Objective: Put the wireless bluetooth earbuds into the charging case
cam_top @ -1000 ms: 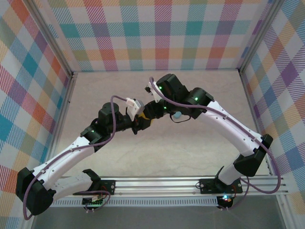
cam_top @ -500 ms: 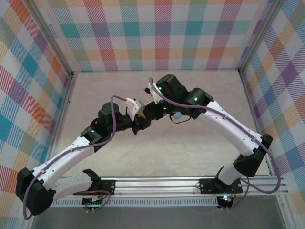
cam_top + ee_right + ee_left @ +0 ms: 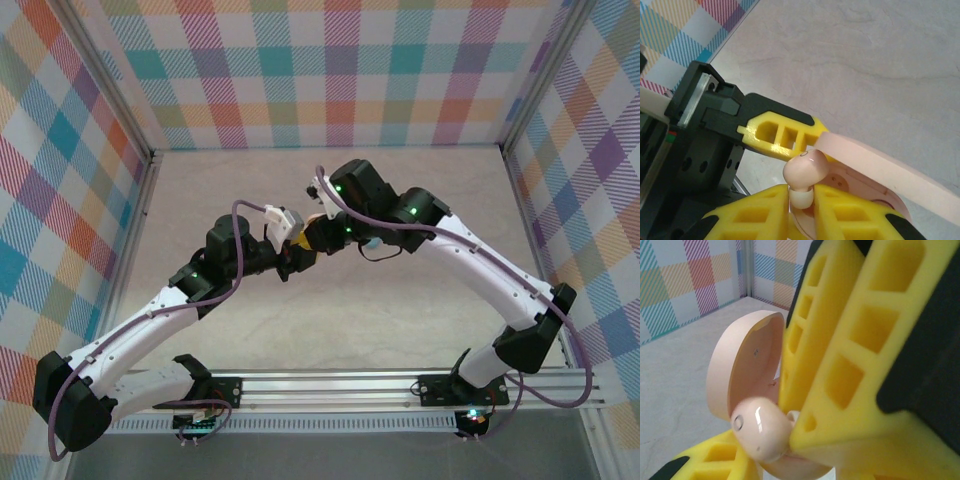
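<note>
My left gripper (image 3: 296, 252) is shut on the open pale pink charging case (image 3: 875, 172); one of its yellow fingers (image 3: 782, 132) lies along the case's side. The lid (image 3: 747, 362) stands raised. My right gripper (image 3: 802, 207) is shut on a pale pink earbud (image 3: 805, 172), pinching its silicone tip between the yellow fingers (image 3: 752, 215). The bud hangs just over the case's inner tray, close to it or touching; I cannot tell which. In the left wrist view the bud (image 3: 762, 432) sits against the right gripper's fingers (image 3: 840, 365). The other earbuds are hidden.
Both arms meet mid-table (image 3: 330, 330), above the beige surface. A light blue object (image 3: 372, 242) lies partly hidden under the right arm. Plaid walls (image 3: 330, 80) close off the back and sides, and a metal rail (image 3: 340, 385) runs along the near edge.
The right gripper has just closed on the pink earbud. The left arm holds the case in the same place.
</note>
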Motion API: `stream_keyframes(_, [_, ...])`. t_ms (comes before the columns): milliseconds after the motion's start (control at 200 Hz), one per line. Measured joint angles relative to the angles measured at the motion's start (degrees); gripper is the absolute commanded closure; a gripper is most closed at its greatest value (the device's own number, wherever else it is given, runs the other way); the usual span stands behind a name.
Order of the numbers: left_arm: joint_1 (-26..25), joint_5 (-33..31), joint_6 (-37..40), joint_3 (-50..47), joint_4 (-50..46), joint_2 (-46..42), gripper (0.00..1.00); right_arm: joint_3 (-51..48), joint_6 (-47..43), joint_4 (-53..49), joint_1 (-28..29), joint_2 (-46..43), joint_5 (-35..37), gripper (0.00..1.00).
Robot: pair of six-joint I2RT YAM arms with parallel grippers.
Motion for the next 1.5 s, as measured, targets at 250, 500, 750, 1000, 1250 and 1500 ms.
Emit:
stream_keyframes(250, [0.0, -0.02, -0.04, 0.0, 0.79, -0.02, 0.7, -3.04, 0.9, 0.85, 0.0, -3.89, 1.79, 0.79])
stream_keyframes(500, [0.0, 0.0, -0.24, 0.0, 1.86, -0.02, 0.7, -3.21, 1.62, 2.01, 0.0, -4.39, 1.46, 0.72])
stream_keyframes(750, [0.0, 0.02, -0.26, -0.02, 2.12, -0.02, 0.7, -3.39, 3.21, 3.15, -0.48, -4.96, 0.68, 0.7])
stream_keyframes(1000, [0.0, 0.02, -1.16, -0.85, 4.79, -0.15, 0.7, -3.54, 4.68, 4.28, -1.86, -5.77, -1.99, 0.75])
stream_keyframes(1250, [0.0, -0.11, -1.57, -1.99, 6.01, -1.22, 0.7, -3.54, 4.68, 4.37, -1.9, -5.29, -3.32, 0.78])
stream_keyframes(1500, [0.0, -0.46, -1.6, -2.49, 5.95, -1.49, 0.7, -3.5, 4.63, 3.89, -1.9, -4.52, -3.26, 0.74])
